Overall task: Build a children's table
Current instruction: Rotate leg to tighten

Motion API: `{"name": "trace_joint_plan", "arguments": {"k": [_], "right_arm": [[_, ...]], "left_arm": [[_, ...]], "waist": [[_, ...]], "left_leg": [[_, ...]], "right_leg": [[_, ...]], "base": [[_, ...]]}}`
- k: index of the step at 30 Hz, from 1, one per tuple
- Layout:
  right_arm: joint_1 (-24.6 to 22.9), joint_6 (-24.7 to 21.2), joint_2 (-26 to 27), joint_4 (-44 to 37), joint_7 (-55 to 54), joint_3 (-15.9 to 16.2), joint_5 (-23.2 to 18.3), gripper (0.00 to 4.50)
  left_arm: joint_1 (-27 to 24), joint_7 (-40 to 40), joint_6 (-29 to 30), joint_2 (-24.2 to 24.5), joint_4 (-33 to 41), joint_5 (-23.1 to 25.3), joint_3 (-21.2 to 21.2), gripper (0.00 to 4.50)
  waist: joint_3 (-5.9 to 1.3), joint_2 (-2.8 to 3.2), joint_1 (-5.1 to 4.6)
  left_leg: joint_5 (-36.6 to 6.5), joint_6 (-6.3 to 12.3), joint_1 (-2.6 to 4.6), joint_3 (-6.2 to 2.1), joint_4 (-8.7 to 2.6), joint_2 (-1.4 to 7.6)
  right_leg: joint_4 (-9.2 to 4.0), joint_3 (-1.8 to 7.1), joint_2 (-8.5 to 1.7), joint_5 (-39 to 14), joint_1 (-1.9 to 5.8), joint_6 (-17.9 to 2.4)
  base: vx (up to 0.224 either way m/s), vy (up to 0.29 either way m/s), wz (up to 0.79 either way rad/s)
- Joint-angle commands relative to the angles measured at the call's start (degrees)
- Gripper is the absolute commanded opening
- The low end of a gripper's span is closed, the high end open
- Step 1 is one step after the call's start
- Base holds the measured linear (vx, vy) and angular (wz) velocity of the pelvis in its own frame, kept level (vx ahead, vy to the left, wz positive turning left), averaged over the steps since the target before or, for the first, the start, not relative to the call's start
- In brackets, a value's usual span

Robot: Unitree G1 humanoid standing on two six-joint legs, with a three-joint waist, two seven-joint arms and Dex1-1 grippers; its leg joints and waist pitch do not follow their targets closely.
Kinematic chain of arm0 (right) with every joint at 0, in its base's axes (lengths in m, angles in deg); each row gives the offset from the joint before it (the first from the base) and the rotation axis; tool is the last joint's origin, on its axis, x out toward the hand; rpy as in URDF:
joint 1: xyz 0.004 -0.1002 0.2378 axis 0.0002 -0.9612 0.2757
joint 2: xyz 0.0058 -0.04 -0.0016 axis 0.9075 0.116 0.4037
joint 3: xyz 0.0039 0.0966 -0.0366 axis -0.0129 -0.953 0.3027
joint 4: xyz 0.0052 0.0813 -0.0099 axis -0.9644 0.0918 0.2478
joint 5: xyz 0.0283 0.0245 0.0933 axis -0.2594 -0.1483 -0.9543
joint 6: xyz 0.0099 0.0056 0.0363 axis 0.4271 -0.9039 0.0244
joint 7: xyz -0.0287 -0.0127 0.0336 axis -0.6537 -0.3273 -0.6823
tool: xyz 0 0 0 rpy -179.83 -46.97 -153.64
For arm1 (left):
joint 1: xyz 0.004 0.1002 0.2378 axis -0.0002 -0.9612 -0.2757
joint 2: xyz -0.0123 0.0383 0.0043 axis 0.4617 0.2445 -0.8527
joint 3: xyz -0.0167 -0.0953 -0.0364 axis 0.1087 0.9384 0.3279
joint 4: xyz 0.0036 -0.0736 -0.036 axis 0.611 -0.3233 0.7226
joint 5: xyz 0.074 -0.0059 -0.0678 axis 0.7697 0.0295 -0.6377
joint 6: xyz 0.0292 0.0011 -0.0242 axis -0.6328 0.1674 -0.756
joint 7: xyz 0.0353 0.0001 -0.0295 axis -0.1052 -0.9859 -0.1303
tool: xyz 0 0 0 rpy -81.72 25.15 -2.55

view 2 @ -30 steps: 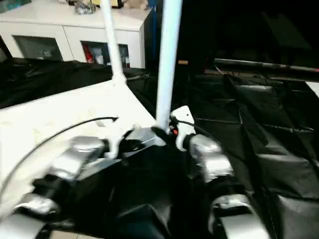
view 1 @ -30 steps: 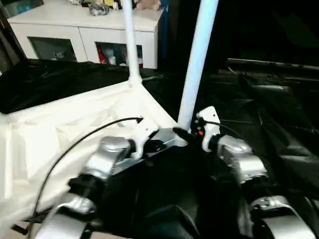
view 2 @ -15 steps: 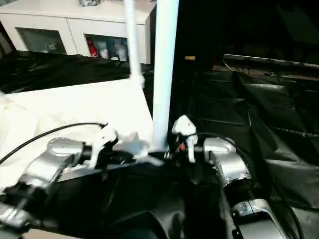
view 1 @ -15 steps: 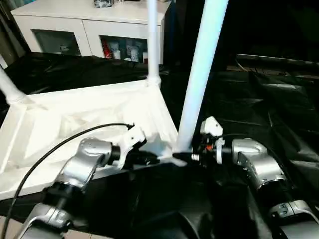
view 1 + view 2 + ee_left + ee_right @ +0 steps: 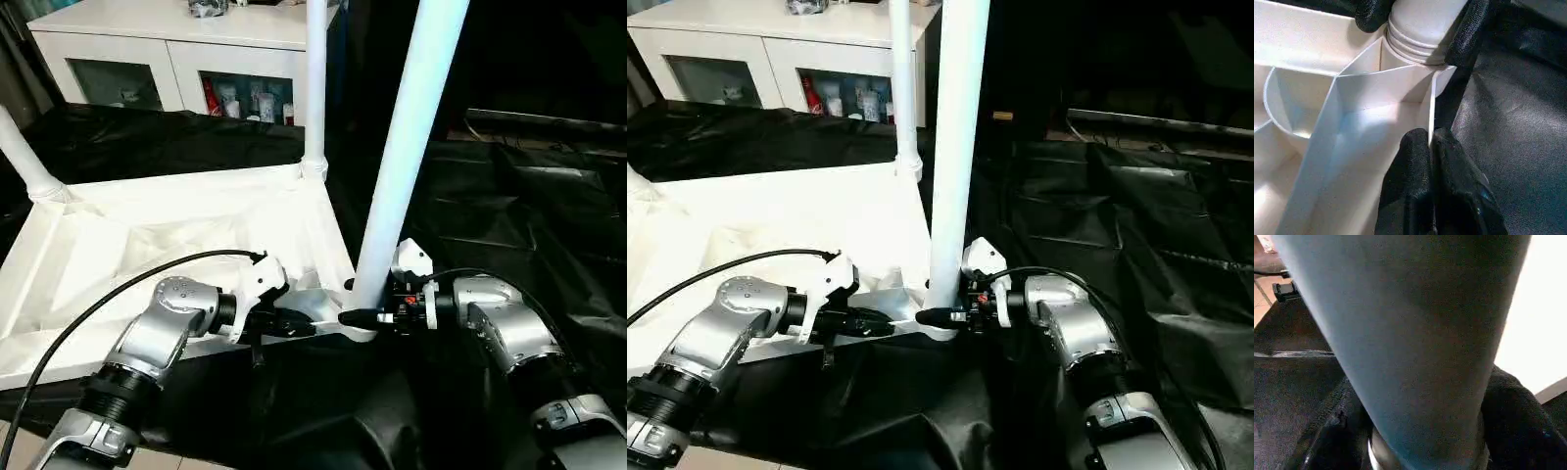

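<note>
White children's table lies upside down, ribbed; left claw pinches its rim, right claw clasps a leg.

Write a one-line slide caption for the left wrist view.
Left gripper pinches the upturned table's rim beside the corner where the right gripper clasps a leg.

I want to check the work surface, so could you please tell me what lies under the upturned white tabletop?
The tabletop rests on black sheeting, which spreads out beyond its edges. Whatever lies directly beneath the tabletop is covered.
</note>
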Motion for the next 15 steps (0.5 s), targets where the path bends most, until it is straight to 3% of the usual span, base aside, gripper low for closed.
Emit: {"name": "trace_joint_plan", "arguments": {"k": [1,2,3,4,5,6,9,11,13,15], "right_arm": [[-0.46,-1.04,1.43,1.09,-4.47,-0.65,0.7,2.63],[-0.27,-0.96,2.32,2.32,-8.04,-1.17,1.54,2.63],[-0.05,-0.83,3.77,4.16,-13.9,-1.85,2.89,2.63],[0.05,-1.0,5.25,5.68,-19.4,-2.49,3.98,2.63],[-0.1,-1.99,7.09,6.73,-24.89,-3.27,4.55,2.63],[-0.27,-2.45,7.9,6.72,-26.59,-3.56,4.5,2.63],[-0.64,-4.53,11.83,6.42,-34.53,-5.21,4.18,2.62],[-0.49,-5.77,13.89,6.54,-39.09,-5.86,4.45,2.62],[-0.13,-6.39,15.44,6.82,-41.35,-6.01,4.65,2.62],[0.44,-3.39,16.45,6.93,-40.08,-5.22,4.88,2.62]], "left_arm": [[0.57,-4.43,0.99,-1.95,-3.21,0.92,-0.43,0.0],[1.24,-6.74,0.99,-2.9,-4.48,1.36,0.2,0.0],[2.28,-10.05,0.82,-4.31,-6.37,2.06,0.88,0.0],[3.34,-13.58,0.69,-5.77,-8.2,2.9,1.42,0.0],[4.49,-17.58,0.79,-7.6,-9.97,3.7,1.98,0.0],[4.93,-18.96,1.18,-8.41,-10.52,3.79,2.23,0.0],[7.18,-26.25,1.68,-12.22,-13.55,4.27,3.65,0.0],[8.17,-29.4,1.87,-14.14,-14.73,4.61,3.92,0.0],[8.89,-30.67,1.42,-15.44,-15.54,4.82,3.7,0.0],[9.32,-29.32,0.75,-16.18,-15.67,5.04,2.79,0.0]], "waist": [[-3.02,-0.72,-0.04],[-2.81,-0.79,-0.21],[-2.81,-0.79,-0.21],[-2.33,-0.72,-0.59],[-2.31,-0.88,-0.87],[-2.36,-0.71,-0.82],[-1.95,-0.78,-1.34],[-1.69,-0.66,-1.52],[-1.86,-0.56,-1.62],[-2.21,-0.34,-1.51]], "left_leg": [[-8.19,5.06,0.64,-0.83,-3.32,3.01],[-9.87,4.12,0.66,-0.9,-3.52,2.92],[-9.87,4.12,0.66,-0.9,-3.52,2.92],[-14.02,1.44,1.04,-1.08,-4.02,2.9],[-16.33,-0.24,1.24,-1.25,-4.21,2.77],[-16.95,-0.79,1.27,-1.49,-4.25,2.79],[-20.21,-0.98,1.64,-1.43,-4.4,2.54],[-23.28,-1.3,2.19,-1.8,-4.5,2.47],[-23.94,-1.35,2.4,-1.99,-4.67,2.44],[-22.5,-1.02,2.09,-2.07,-4.97,2.59]], "right_leg": [[-3.33,2.37,-3.31,-5.9,2.64,-14.75],[-3.68,2.42,-3.42,-9.13,2.56,-14.13],[-3.68,2.42,-3.42,-9.13,2.56,-14.13],[-4.51,2.58,-3.58,-16.45,2.23,-12.44],[-4.86,2.57,-3.71,-21.08,2.25,-10.92],[-4.93,2.54,-3.9,-22.43,2.38,-10.29],[-5.84,2.66,-3.61,-27.14,1.67,-7.79],[-6.82,2.38,-3.91,-34.11,1.37,-5.5],[-7.18,2.21,-3.94,-35.21,1.47,-4.49],[-7.04,2.32,-3.98,-32.2,1.75,-4.59]], "base": [[0.0,0.0,0.0],[0.0,0.0,0.0],[0.0,0.0,0.0],[-0.051,0.0,-0.02],[-0.051,0.0,-0.02],[-0.057,0.003,-0.03],[0.0,0.0,0.0],[0.0,0.0,0.0],[0.0,0.0,0.0],[0.0,0.0,0.0]]}}
